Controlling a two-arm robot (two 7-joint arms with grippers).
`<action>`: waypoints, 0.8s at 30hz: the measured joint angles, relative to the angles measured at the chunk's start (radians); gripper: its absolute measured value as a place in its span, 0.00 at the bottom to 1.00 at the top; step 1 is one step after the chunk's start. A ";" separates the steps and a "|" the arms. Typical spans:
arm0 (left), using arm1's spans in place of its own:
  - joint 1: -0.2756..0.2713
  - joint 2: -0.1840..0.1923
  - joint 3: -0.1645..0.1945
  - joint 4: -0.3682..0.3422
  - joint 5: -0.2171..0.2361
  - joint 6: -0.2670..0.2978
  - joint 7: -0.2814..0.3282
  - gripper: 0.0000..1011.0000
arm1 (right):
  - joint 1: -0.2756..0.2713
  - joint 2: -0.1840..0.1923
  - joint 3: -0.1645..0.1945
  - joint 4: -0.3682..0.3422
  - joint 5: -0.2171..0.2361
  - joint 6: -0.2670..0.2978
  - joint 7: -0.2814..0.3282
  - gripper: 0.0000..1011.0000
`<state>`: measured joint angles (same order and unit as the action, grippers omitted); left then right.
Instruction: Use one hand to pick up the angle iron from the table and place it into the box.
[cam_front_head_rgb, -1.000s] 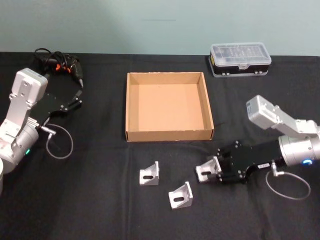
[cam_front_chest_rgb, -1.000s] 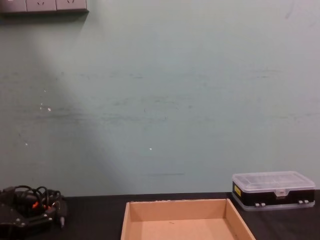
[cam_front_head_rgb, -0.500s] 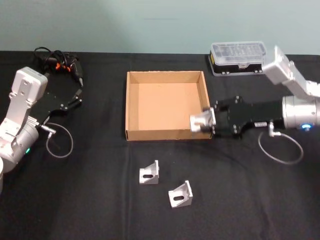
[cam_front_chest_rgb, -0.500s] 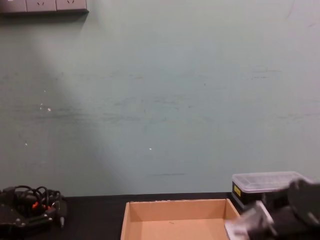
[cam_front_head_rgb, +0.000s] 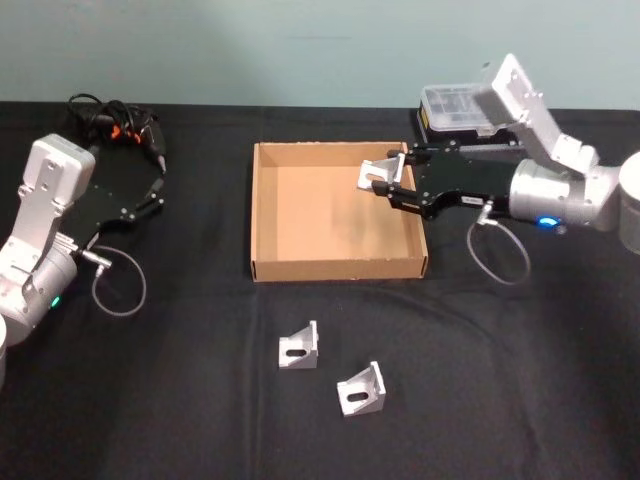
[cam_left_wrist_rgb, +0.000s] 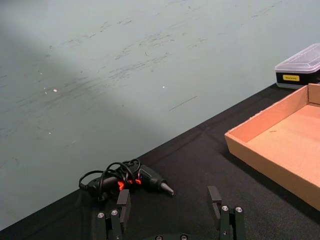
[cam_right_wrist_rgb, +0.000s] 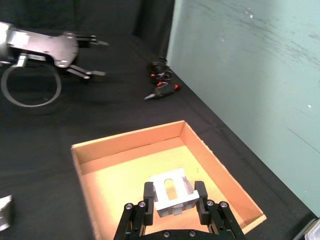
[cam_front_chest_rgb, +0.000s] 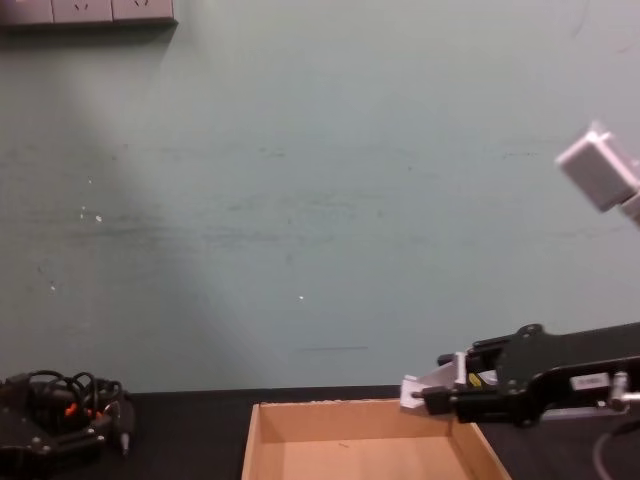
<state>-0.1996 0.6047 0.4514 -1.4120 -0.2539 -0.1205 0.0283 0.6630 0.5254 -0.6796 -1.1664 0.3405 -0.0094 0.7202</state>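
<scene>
Head view: we see the right end effector (cam_front_head_rgb: 380, 182) reaching in from the right over the far right corner of the box (cam_front_head_rgb: 338, 270). Its fingers are clamped on a silver angle iron (cam_front_head_rgb: 374, 168). The right wrist view confirms the grip, with the slotted face up and one black finger pressed on each side. The angle iron hangs over the inside of the box, and in the chest view we see it above rim level, so it is not resting on the box floor. The box sits open side up on the black worktop (cam_front_head_rgb: 200, 430).

A second angle iron (cam_front_head_rgb: 299, 348) and a third angle iron (cam_front_head_rgb: 362, 389) lie on the worktop in front of the box, near each other and apart from it.

The left end effector (cam_front_head_rgb: 153, 196) is parked at the left side, well apart from the box. In the left wrist view we see its fingers spread with only bare worktop between them. Behind it we note a cabled hot glue gun. A black case with a clear lid (cam_front_head_rgb: 470, 108) sits at the back right, partly behind the right arm.
</scene>
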 joint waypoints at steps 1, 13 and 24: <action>0.000 0.000 0.000 0.000 0.000 0.000 0.000 0.99 | 0.003 -0.011 0.000 0.013 -0.005 -0.003 -0.005 0.48; 0.000 0.000 0.000 0.000 0.000 0.000 0.000 0.99 | 0.051 -0.133 -0.001 0.198 -0.063 -0.052 -0.051 0.48; 0.000 0.000 0.000 0.000 0.000 0.000 0.000 0.99 | 0.070 -0.182 0.019 0.286 -0.080 -0.060 -0.056 0.49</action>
<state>-0.1995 0.6047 0.4514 -1.4120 -0.2539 -0.1205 0.0283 0.7328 0.3436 -0.6609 -0.8807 0.2601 -0.0699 0.6642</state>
